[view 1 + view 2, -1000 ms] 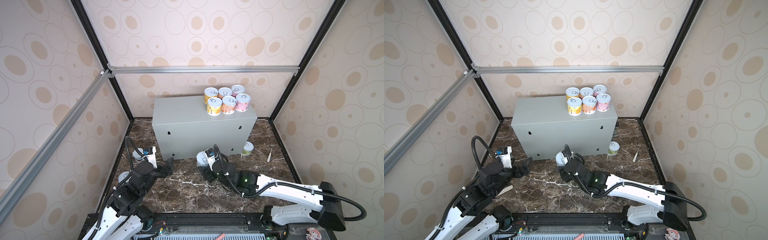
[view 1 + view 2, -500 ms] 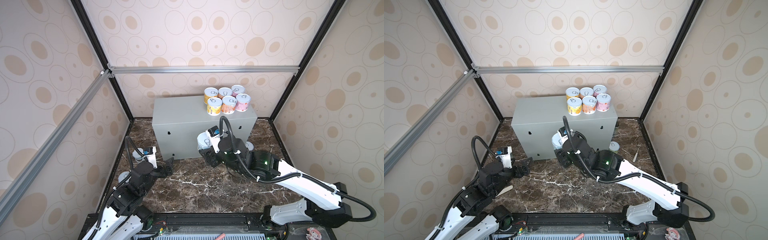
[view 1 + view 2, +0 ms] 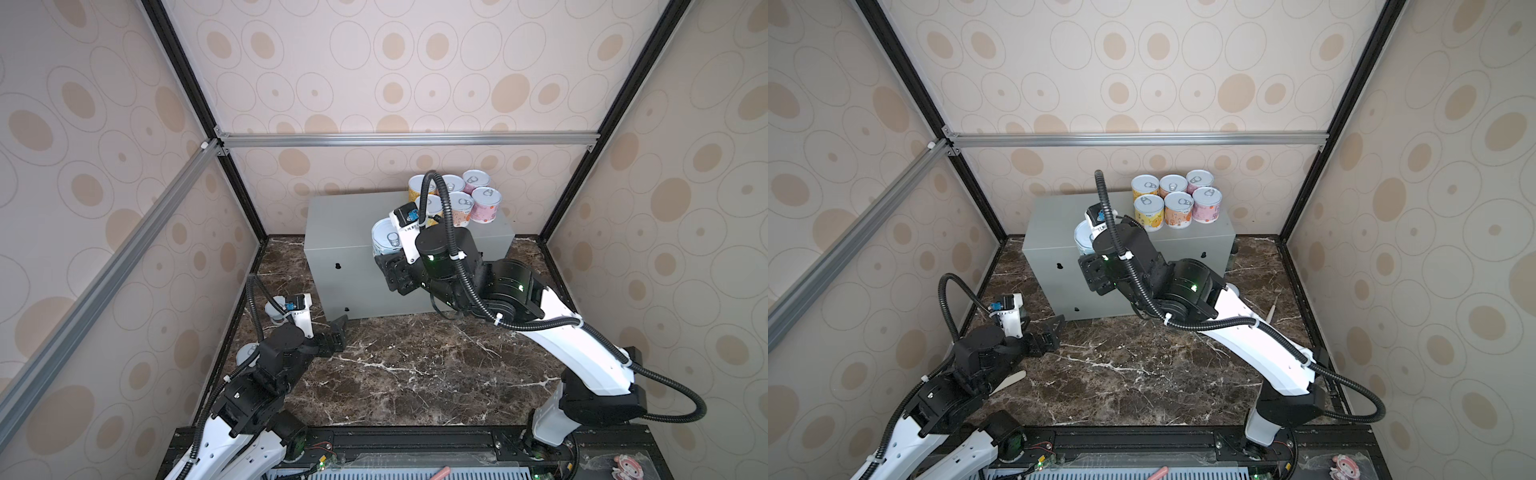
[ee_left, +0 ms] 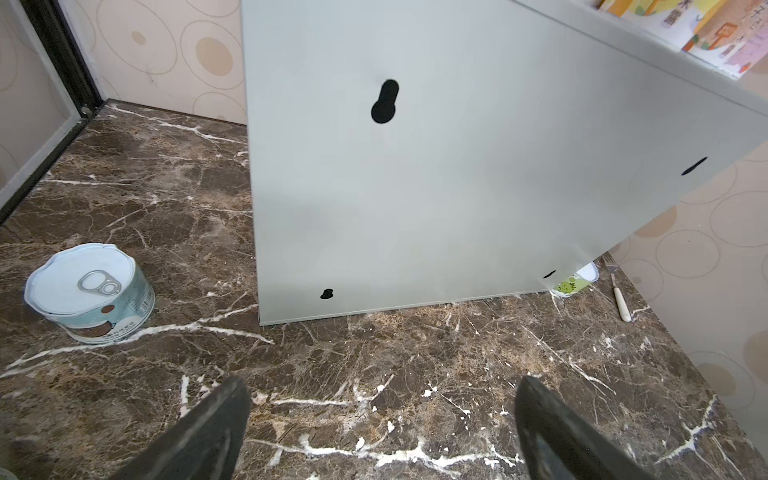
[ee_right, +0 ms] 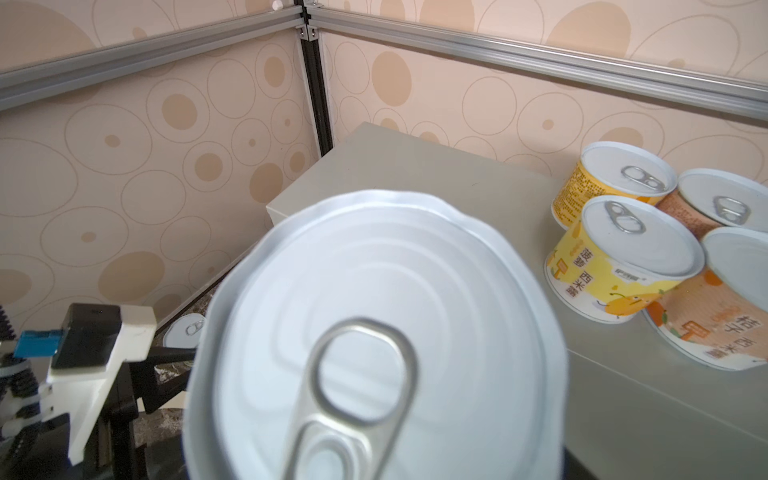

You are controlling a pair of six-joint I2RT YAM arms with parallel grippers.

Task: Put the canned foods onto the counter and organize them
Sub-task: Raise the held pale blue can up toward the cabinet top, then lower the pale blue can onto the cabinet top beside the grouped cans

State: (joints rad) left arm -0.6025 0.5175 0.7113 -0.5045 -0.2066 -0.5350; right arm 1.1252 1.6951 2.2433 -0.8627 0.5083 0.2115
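Teal-labelled tin sits upright, clamped in my right gripper mid-frame at the counter front edge, placed tins up-right of it, my left gripper spread empty lower left

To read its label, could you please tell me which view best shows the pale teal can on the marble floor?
The left wrist view: the pale teal can stands upright with pull-tab lid and label visible. The top left view shows mostly its lid beside the left wrist camera, the top right view doesn't show it; the right wrist view shows just a small lid.
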